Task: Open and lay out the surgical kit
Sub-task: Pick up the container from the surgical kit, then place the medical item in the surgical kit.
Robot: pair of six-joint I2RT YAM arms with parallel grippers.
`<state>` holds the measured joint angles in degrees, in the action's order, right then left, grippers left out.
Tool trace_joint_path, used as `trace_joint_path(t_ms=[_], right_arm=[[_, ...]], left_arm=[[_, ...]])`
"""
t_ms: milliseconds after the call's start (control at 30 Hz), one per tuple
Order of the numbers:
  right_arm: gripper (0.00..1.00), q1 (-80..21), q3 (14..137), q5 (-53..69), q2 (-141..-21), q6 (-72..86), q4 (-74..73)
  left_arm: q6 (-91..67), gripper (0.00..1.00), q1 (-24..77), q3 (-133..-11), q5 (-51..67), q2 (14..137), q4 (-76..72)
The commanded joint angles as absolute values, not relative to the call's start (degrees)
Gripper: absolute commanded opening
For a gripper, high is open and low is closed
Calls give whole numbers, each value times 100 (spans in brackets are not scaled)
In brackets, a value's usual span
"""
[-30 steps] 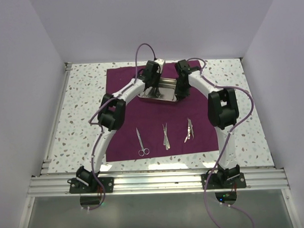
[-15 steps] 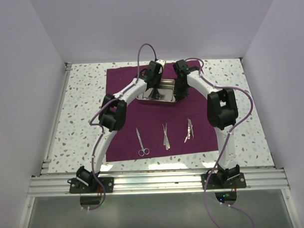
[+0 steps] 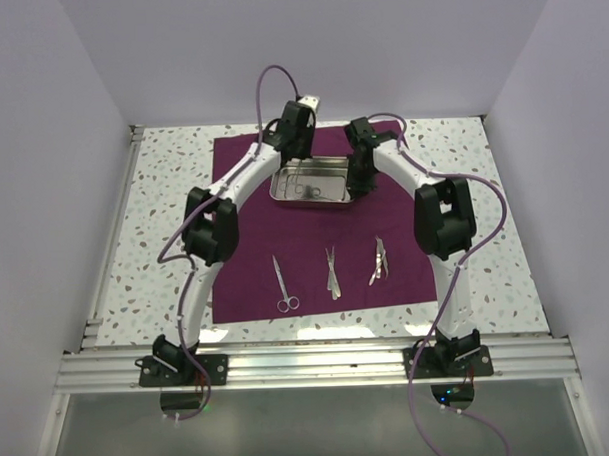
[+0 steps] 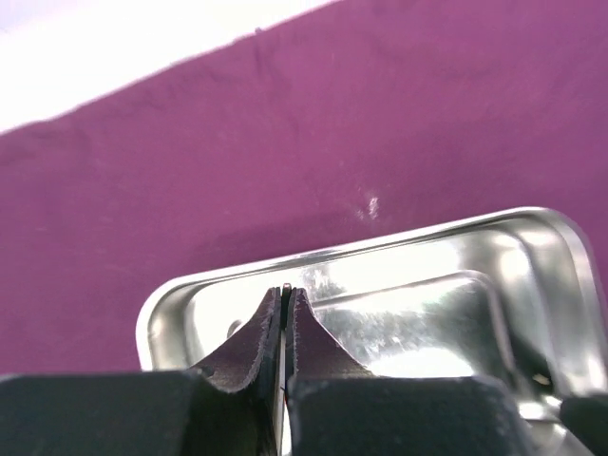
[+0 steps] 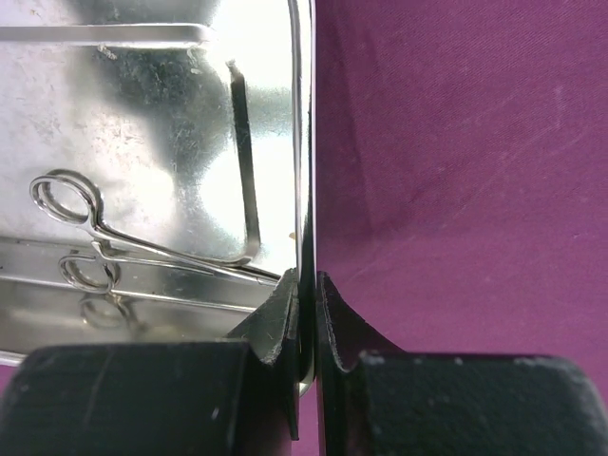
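The dark purple cloth wrap [image 3: 243, 175] lies spread flat on the table. On its far half sits the shiny steel tray [image 3: 333, 171]. My right gripper [image 3: 361, 182] is shut on the tray's right rim [image 5: 302, 114]. Ring-handled forceps [image 5: 95, 236] and a thin straight tool [image 5: 242, 152] lie inside. My left gripper [image 3: 288, 149] hangs above the tray's far-left corner, its pads shut on a thin silver instrument [image 4: 286, 289] seen edge-on. Scissors [image 3: 283, 286] and two more silver tools [image 3: 332, 273] [image 3: 377, 261] lie in a row on the cloth's near half.
Speckled tabletop [image 3: 164, 213] borders the cloth on both sides. A metal rail [image 3: 115, 235] runs down the left edge, and the aluminium frame [image 3: 319, 366] carrying both arm bases crosses the front. Plain walls enclose the other three sides.
The left gripper closed inside the tray, then rose and drew back to the far left with a thin silver piece between its pads. The right gripper stayed clamped on the rim.
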<state>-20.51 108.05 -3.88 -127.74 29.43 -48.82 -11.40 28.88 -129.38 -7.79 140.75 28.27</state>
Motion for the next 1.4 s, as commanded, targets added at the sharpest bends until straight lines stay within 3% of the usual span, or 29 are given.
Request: trace_joint_path(t_ms=[0, 200, 300, 633, 833, 1133, 1167, 1200, 1233, 1267, 1333, 1367], right_arm=[[0, -2092, 11180, -448, -12638, 2883, -4816], [0, -2092, 11320, -475, -12753, 2944, -4781], [0, -2083, 11443, -650, -12797, 2970, -4860], [0, -2039, 12313, -545, -13280, 3322, -4984], [0, -2048, 12147, -457, -13237, 3366, -4869], [0, -2030, 11585, -501, -12973, 3234, -4729], [0, -2039, 11532, -492, -12938, 3234, -4694], [0, -2039, 11479, -475, -12920, 3243, -4650], [0, -2039, 11383, -466, -12911, 3252, -4623], [0, -2039, 11338, -448, -12885, 3261, -4597], [0, -2030, 11224, -404, -12850, 3287, -4509], [0, -2039, 11215, -361, -12841, 3287, -4500]], left_arm=[[-1134, 0, 2848, -12841, -887, 13088, 2821], [-1204, 0, 2856, -12543, -1160, 12341, 3427], [-1555, 0, 2891, -11815, -1518, 11691, 3788], [-3592, 0, 3471, -7783, -1714, 9160, 3701], [-4787, 0, 3683, -6655, -1749, 8851, 3366], [-5265, 0, 3885, -6012, -1706, 9035, 3103], [-5239, 2, 3902, -6003, -1618, 9061, 3103], [-5160, 11, 3920, -6046, -1600, 9122, 3120], [-5124, 23, 3955, -6099, -1617, 9140, 3207], [-5081, 43, 3972, -6169, -1704, 9158, 3278], [-4922, 62, 3973, -6468, -1897, 9167, 3532], [-4757, 65, 3981, -6756, -1985, 9176, 3690]])
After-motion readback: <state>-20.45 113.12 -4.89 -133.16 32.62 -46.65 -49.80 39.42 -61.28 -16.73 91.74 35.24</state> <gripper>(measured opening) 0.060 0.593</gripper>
